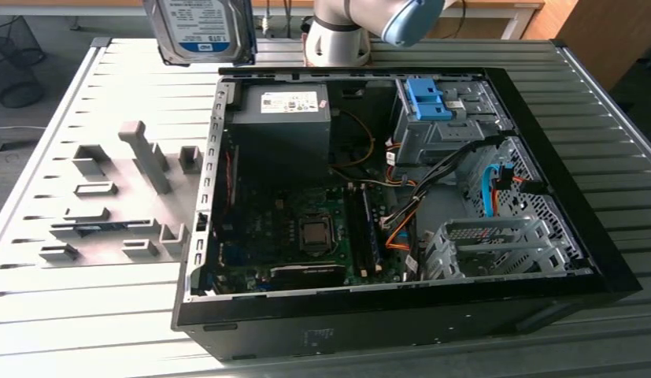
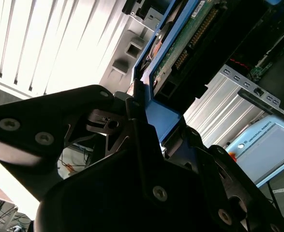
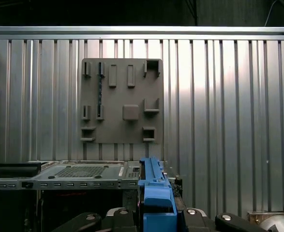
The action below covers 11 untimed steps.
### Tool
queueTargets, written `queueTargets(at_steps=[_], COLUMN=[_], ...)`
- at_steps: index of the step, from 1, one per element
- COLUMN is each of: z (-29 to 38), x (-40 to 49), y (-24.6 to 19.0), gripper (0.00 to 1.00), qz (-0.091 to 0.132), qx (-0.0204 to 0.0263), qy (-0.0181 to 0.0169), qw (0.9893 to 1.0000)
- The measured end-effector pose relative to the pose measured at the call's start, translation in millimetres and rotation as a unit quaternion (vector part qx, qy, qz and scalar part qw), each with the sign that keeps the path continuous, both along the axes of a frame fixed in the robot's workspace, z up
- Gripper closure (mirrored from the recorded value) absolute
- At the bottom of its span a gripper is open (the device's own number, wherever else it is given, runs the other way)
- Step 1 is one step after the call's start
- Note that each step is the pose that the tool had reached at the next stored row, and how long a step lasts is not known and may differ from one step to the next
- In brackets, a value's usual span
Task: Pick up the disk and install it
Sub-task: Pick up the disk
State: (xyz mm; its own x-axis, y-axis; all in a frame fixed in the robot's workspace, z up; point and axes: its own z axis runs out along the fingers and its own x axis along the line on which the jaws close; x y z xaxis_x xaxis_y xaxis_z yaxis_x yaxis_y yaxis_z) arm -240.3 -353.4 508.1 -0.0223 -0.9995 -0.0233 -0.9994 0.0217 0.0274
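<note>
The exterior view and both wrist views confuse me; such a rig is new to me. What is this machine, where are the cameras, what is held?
This is a robot arm on a slatted metal table. The exterior view comes from a camera off the arm; the wrist views from cameras riding on it. On the table lie an open computer case and a grey fixture plate. The gripper is shut on the disk, a hard drive with blue rails, held in the air outside the case.
</note>
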Motion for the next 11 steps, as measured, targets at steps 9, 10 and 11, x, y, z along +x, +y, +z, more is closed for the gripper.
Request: queueTargets(at_steps=[9,10,11], z=[0.0,0.0,0.0], x=[14.2,15.6,16.8], y=[0.0,0.0,0.0], gripper=[0.64,0.64,0.64], qz=[0.0,0.0,0.0], qx=[0.0,0.0,0.0], qy=[0.0,0.0,0.0], qw=[1.0,1.0,1.0])
